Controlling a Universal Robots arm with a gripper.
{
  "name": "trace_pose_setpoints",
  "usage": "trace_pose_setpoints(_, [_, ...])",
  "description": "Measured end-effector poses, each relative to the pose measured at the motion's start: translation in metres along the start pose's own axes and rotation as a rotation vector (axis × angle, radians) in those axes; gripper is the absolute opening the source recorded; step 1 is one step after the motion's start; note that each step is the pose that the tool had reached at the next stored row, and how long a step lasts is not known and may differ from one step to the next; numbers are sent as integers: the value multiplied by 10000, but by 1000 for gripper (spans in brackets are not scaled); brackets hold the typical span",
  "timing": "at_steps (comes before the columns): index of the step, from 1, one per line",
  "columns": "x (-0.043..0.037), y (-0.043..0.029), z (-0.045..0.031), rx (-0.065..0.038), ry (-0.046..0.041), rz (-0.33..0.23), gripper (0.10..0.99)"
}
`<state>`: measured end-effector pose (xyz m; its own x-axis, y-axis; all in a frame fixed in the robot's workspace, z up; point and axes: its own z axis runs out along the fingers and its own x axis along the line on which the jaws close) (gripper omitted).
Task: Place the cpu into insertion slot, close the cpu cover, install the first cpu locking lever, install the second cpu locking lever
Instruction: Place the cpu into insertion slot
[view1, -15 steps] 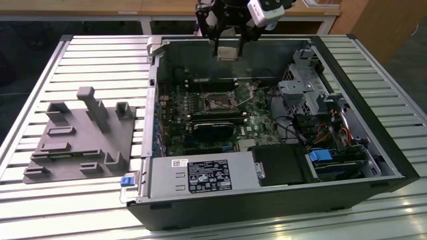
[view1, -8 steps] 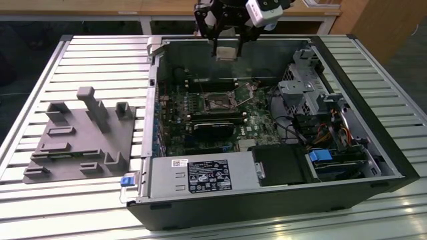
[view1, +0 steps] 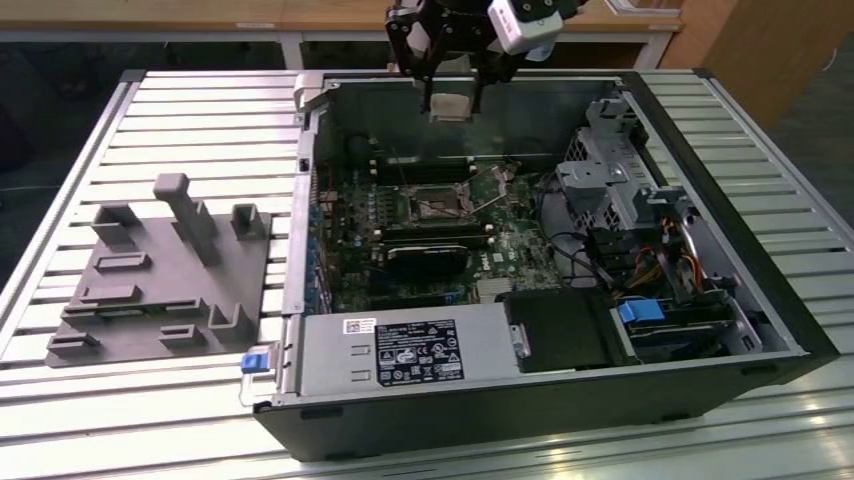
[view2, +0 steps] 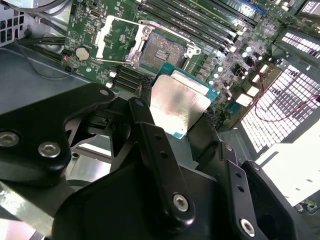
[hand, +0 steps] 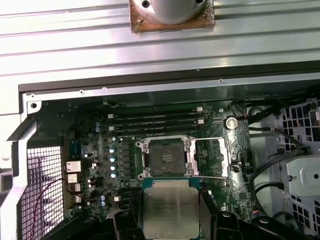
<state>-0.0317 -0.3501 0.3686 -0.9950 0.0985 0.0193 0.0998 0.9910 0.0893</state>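
Robotics laboratory workbench: a table of ribbed silver aluminium slats (view1: 174, 110) carries an open black desktop computer case (view1: 534, 410) lying on its side, its green motherboard (view1: 350, 225) exposed, beside a grey moulded plastic fixture block (view1: 147, 290). A black robot gripper (view1: 454, 100) hangs overhead, and pale wooden furniture (view1: 747, 40) stands behind.
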Motion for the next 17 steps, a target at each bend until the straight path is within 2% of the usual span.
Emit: trace_pose_setpoints(17, [44, -5, 4, -2, -12, 135, 541])
